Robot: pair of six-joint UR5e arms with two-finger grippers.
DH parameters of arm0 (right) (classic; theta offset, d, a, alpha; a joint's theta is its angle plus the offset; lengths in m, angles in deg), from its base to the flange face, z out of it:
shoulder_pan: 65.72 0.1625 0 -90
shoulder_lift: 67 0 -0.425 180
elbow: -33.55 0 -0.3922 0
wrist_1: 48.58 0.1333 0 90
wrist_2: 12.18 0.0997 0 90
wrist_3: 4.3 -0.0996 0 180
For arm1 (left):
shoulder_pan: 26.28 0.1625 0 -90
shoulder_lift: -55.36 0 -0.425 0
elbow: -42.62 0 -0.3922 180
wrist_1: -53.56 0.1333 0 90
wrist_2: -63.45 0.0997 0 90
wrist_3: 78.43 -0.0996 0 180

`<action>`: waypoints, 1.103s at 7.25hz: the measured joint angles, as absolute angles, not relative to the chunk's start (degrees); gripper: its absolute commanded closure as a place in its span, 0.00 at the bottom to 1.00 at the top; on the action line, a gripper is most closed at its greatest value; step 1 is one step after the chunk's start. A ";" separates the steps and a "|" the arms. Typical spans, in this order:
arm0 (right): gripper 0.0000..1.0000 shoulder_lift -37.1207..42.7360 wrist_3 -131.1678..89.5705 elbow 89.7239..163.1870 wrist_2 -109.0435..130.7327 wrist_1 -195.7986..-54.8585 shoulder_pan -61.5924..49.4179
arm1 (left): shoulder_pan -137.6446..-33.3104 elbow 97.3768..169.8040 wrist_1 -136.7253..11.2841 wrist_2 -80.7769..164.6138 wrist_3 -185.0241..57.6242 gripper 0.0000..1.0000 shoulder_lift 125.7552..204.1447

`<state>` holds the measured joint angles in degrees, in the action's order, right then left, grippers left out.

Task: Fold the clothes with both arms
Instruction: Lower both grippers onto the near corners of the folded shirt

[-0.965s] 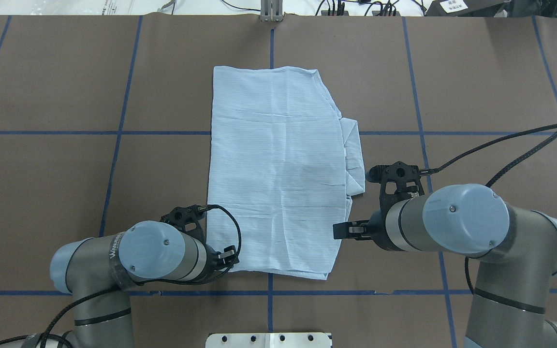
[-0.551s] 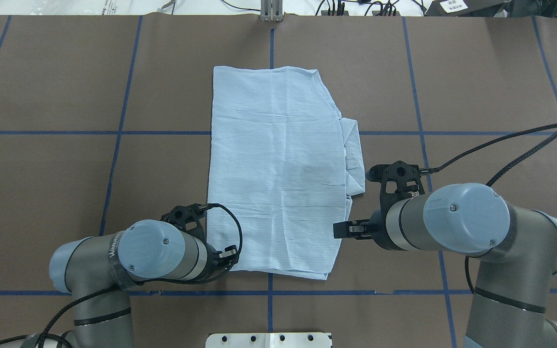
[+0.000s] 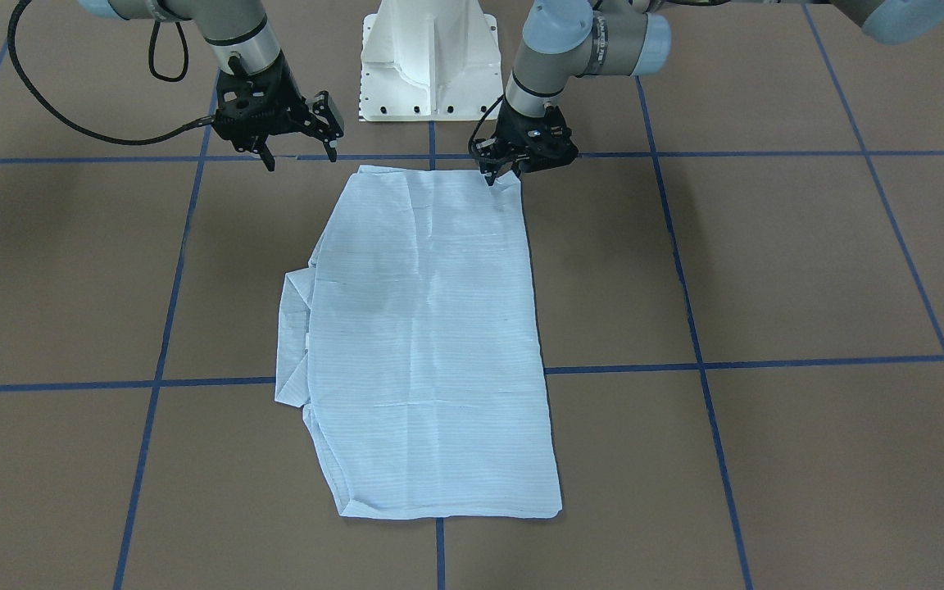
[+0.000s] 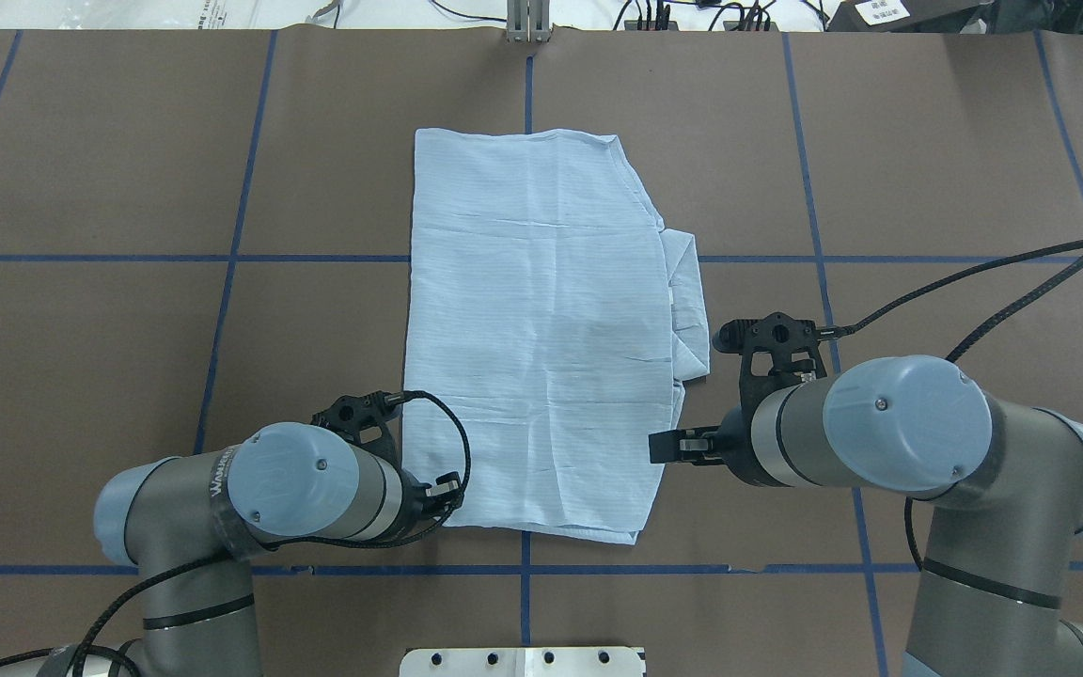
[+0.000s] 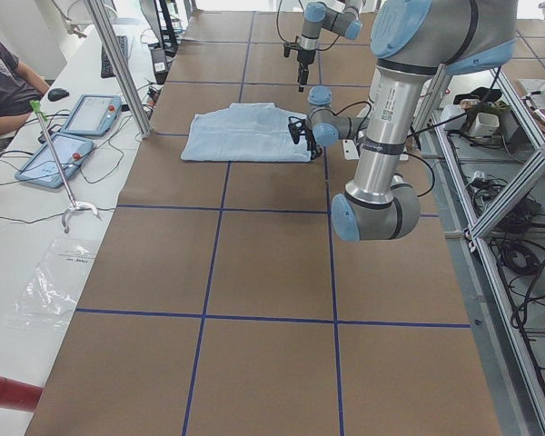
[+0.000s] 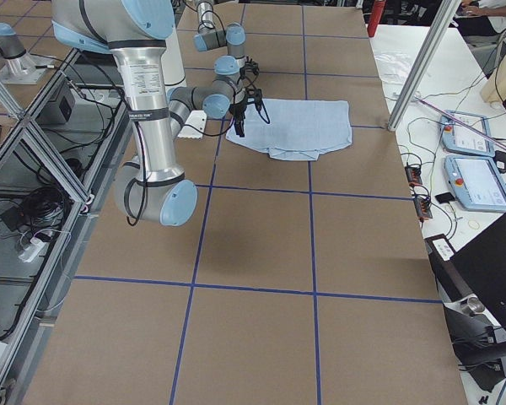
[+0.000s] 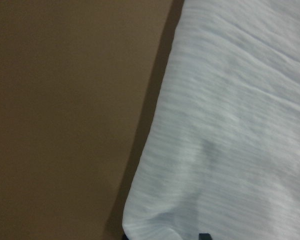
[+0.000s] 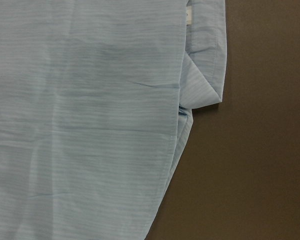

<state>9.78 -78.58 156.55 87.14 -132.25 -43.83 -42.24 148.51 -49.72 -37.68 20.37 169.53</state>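
The pale blue striped shirt (image 4: 541, 329) lies folded in a long rectangle mid-table, and its collar (image 4: 687, 301) pokes out on the right side. My left gripper (image 3: 501, 174) is low at the shirt's near left corner, touching the cloth. The left wrist view shows that corner (image 7: 160, 225) very close, and the jaws have not closed on it. My right gripper (image 3: 300, 157) hangs open beside the near right edge, holding nothing, with one of its fingers (image 4: 668, 447) showing at the hem. The collar and label (image 8: 186, 15) appear in the right wrist view.
The brown table cover (image 4: 128, 376) carries a grid of blue tape lines. The white pedestal base (image 3: 427, 65) stands just behind the shirt's near edge. A seated person (image 5: 4, 82), tablets (image 5: 54, 154) and a metal post (image 5: 118, 64) are along the far side.
My left arm has crept slightly leftward at the shirt's corner. The right arm and the shirt have not moved.
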 measured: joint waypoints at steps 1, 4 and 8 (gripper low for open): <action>0.00 9.80 -78.52 156.53 87.14 -132.25 -43.83 | -42.44 148.52 -49.50 -37.70 20.36 0.49 169.52; 0.00 9.87 -78.42 156.44 87.14 -132.25 -43.83 | -42.62 148.53 -49.15 -37.71 20.36 0.76 169.53; 0.00 9.94 -78.45 156.43 87.14 -132.25 -43.83 | -42.75 148.80 -48.94 -37.84 20.87 1.00 169.66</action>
